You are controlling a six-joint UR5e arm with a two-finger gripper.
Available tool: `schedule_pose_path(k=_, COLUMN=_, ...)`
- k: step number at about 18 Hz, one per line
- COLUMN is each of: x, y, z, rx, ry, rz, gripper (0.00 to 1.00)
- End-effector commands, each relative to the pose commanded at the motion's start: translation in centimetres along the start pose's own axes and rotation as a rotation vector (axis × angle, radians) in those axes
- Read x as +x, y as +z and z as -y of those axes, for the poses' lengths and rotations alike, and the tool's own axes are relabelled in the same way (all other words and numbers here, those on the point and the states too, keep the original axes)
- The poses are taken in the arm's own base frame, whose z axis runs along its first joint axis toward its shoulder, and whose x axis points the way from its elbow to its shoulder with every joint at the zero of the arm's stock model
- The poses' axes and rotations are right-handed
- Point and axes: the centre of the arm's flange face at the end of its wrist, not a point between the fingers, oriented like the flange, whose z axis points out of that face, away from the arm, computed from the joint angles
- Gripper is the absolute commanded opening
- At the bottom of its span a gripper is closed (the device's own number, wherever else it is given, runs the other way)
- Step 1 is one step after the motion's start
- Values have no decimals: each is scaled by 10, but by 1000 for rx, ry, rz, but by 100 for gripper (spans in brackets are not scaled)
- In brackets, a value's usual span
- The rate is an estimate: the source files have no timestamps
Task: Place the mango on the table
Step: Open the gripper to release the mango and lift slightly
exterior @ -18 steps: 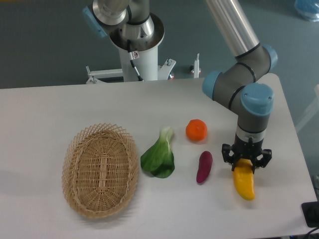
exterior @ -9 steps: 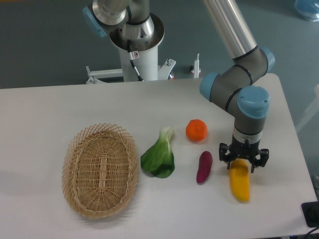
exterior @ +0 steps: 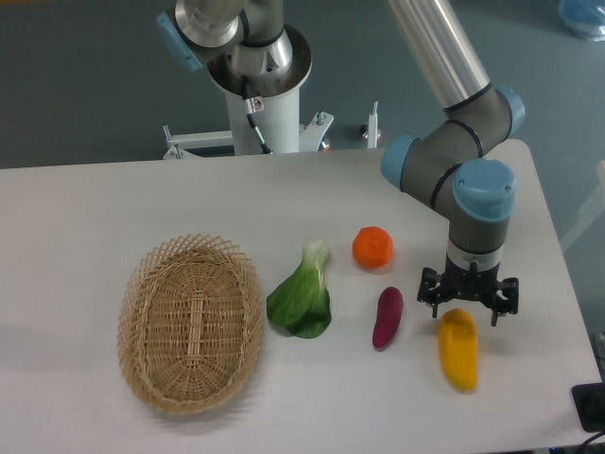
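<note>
The yellow mango (exterior: 458, 349) lies on the white table (exterior: 85, 203) at the right, its near end toward the front edge. My gripper (exterior: 468, 305) hangs at a slight tilt over the mango's far end. Its fingers (exterior: 433, 292) stand spread wide apart on either side of the fruit and do not hold it. The far tip of the mango is in plain view near the gripper.
A purple sweet potato (exterior: 388, 317) lies just left of the mango. A round orange (exterior: 372, 247) sits behind it. A green leafy vegetable (exterior: 302, 296) lies mid-table. An oval wicker basket (exterior: 190, 323) stands at the left. The table's right edge runs close to the gripper.
The gripper's fingers have spread open and let go of the mango. The mango has settled flat on the table, turned slightly from its earlier tilt.
</note>
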Motion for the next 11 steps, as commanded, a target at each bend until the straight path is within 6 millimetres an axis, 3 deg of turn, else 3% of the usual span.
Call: schedule_pose_path(k=11, x=-4, y=-14, z=-10, rx=-2, ry=49, rz=6, gripper=100)
